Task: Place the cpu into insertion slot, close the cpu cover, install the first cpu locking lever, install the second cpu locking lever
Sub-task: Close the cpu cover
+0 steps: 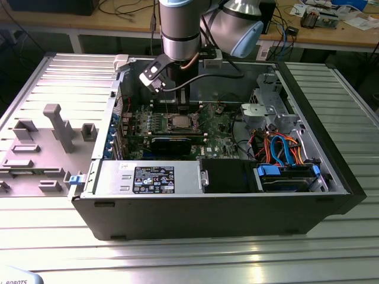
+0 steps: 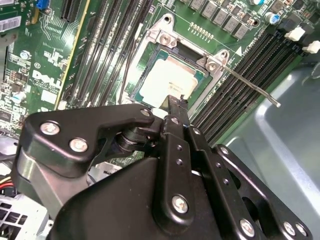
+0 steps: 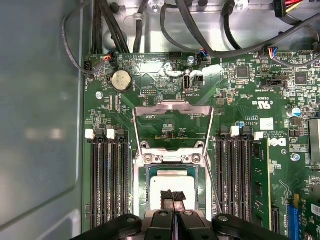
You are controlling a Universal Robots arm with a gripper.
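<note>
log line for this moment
cpu in insertion slot | cpu cover open | end effector shut, over cpu

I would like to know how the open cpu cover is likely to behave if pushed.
The cpu cover looks like thin sheet metal with a window, so probably light and slightly springy. It appears hinged at the insertion slot, so a push would likely swing it, not slide it.

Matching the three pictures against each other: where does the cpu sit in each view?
Exterior view: the cpu lies under the arm, on the green motherboard.
Second wrist view: the cpu is just past the gripper.
First wrist view: the cpu is just past the gripper.
Shared landmark: the green motherboard surrounding it.
</note>
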